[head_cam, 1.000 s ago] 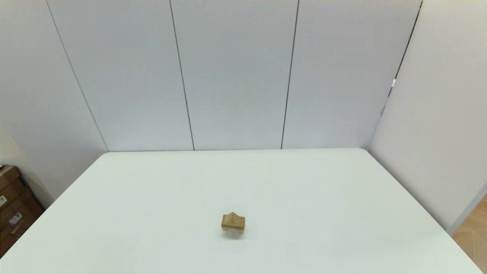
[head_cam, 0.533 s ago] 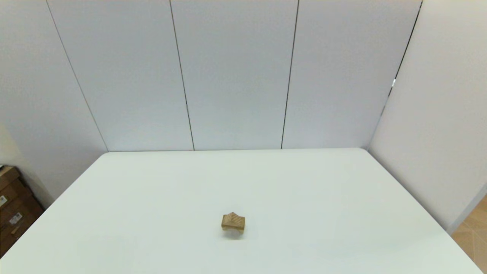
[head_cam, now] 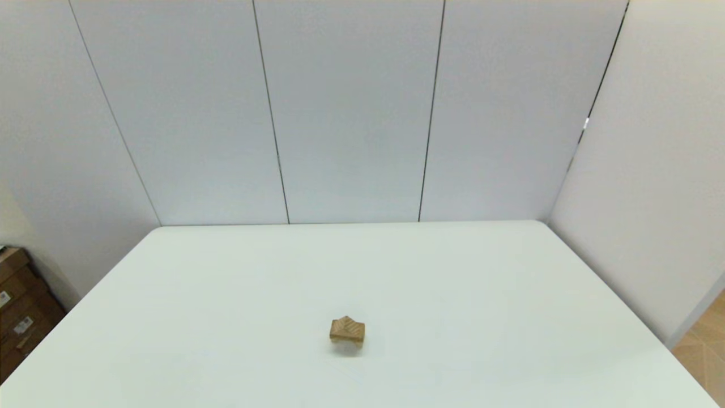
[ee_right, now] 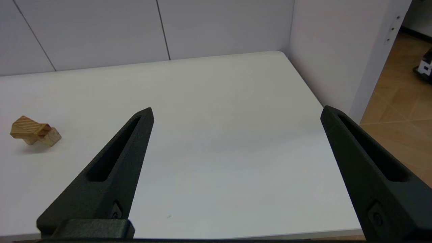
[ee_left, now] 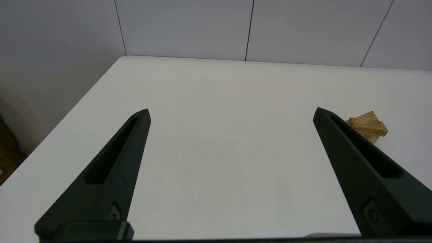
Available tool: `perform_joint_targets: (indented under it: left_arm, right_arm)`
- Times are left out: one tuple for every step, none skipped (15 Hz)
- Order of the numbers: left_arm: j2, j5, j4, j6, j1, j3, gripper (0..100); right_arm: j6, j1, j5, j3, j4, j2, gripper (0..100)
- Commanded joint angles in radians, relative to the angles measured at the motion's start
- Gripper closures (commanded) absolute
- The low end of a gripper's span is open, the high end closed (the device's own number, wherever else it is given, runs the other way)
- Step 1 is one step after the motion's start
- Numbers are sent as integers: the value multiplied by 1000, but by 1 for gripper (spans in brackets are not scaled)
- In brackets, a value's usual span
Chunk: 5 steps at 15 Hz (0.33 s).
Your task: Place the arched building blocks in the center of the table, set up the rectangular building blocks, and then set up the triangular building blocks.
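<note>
1. The left gripper [ee_left: 231, 113] has its two black fingers spread wide with nothing between them; it hangs over the near left part of the table [ee_left: 216, 168], touching no block
2. The right gripper [ee_right: 236, 113] is likewise spread wide and holds nothing; it hangs over the near right part of the table, close to the right edge
3. Neither arm shows in the head view, so both sit back at the near edge, parked
4. The blocks stand as one small stack on the white table [head_cam: 226, 294], about midway between the left and right edges and nearer the near edge than the far one
5. At the base is the arched block [head_cam: 352, 340], of which a pale leg shows [ee_right: 51, 137]; whether both legs touch the tabletop I cannot tell
6. On it lies a tan slab with striped grain, the rectangular block [ee_right: 28, 129], turned so that one corner points to the far edge
7. A peaked shape at the top of the stack in the head view may be the triangular block, but it cannot be told apart from the slab
8. Brown cardboard boxes [head_cam: 20, 317] stand on the floor beyond the table's left edge
</note>
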Motion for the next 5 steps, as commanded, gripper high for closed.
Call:
perform_joint_targets:
  left_arm:
    - [1,1,0,-1,0,-1,0]
    - [1,1,0,-1,0,0,0]
    - [1,1,0,-1,0,0,0]
    - [1,1,0,-1,0,0,0]
    - [1,1,0,-1,0,0,0]
  right_arm:
    - [0,1,-1,0,-1,0,0]
    - [0,-1,-1,0,-1,0,0]
    - [0,1,-1,0,-1,0,0]
    - [0,1,-1,0,-1,0,0]
    - [0,-1,-1,0,-1,0,0]
